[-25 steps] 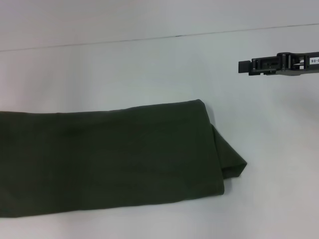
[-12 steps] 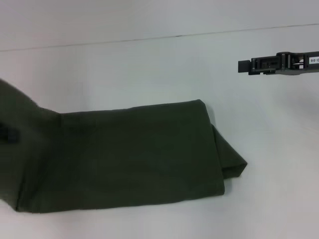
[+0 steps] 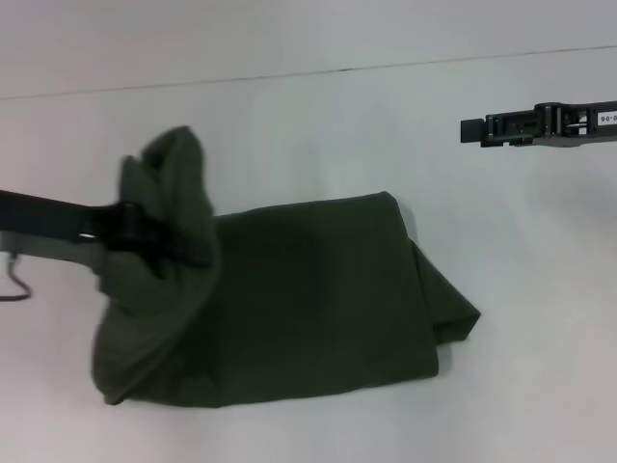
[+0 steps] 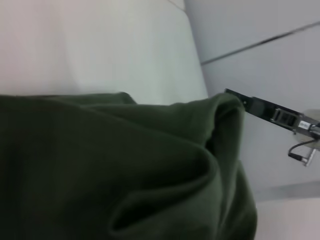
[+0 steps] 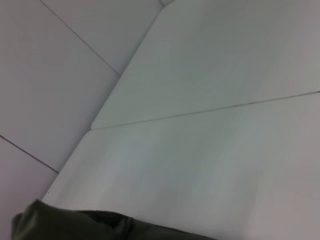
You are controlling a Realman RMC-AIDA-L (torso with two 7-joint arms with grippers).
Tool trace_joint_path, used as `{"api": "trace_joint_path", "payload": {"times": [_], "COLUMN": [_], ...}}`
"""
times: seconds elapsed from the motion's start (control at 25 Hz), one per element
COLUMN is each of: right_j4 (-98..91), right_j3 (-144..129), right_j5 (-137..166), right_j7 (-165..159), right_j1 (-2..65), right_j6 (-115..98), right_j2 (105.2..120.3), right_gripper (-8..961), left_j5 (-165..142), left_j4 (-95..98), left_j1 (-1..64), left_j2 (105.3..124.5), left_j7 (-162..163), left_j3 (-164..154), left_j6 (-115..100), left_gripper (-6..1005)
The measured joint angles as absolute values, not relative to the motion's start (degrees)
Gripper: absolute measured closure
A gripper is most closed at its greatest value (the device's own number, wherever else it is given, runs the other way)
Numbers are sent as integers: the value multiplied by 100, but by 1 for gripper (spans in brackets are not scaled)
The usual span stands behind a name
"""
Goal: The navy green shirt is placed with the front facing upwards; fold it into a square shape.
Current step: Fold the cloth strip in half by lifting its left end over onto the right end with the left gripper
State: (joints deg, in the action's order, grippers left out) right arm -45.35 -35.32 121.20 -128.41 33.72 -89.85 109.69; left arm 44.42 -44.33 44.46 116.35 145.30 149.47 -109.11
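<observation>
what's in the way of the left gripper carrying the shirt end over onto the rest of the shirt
Nothing visible. The left gripper holds a bunched end of the navy green shirt above the flat part; the right gripper hovers off to the side.

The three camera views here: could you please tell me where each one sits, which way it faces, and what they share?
Head view: on the robot's head, looking forward and down at the white table; left gripper lifts the dark olive-green cotton shirt, right gripper hangs apart.
Left wrist view: on the left wrist, facing the bunched shirt; the right gripper shows beyond.
Right wrist view: on the right wrist, facing the table; no arm shows.
Shared: the shirt.
</observation>
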Motion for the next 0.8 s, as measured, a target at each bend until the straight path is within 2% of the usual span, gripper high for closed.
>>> {"api": "trace_joint_path", "payload": {"times": [0.16,0.32,0.48,0.68,0.8], "right_j4": [-4535,-4535,-4535,-4525,-4470], "right_j3": [-3533,-3533,-3541,-3544,-3550], "right_j5": [12120,12120,12121,12120,12119], "right_j7": [-12836,-12799,-12785,-12775,-12759], "right_j1": [3359,3352,3369,3384,3383], "right_j6": [-8984,-8983,-8976,-8926,-8877], "right_j2": [10961,10959,10960,10964,10961], "right_gripper": [307,307,307,307,306], "left_j5": [4548,4902,5138,5247,5426], "left_j4": [-4286,-3923,-3311,-2860,-2541], "left_j1": [4529,4625,4824,5023,5103], "left_j2": [11939,12116,12187,12366,12385], "left_j7": [14528,14502,14383,14255,14149], "left_j3": [14919,14748,14555,14488,14447], "left_j6": [-10637,-10142,-9626,-9054,-8741], "left_gripper": [935,935,932,924,920]}}
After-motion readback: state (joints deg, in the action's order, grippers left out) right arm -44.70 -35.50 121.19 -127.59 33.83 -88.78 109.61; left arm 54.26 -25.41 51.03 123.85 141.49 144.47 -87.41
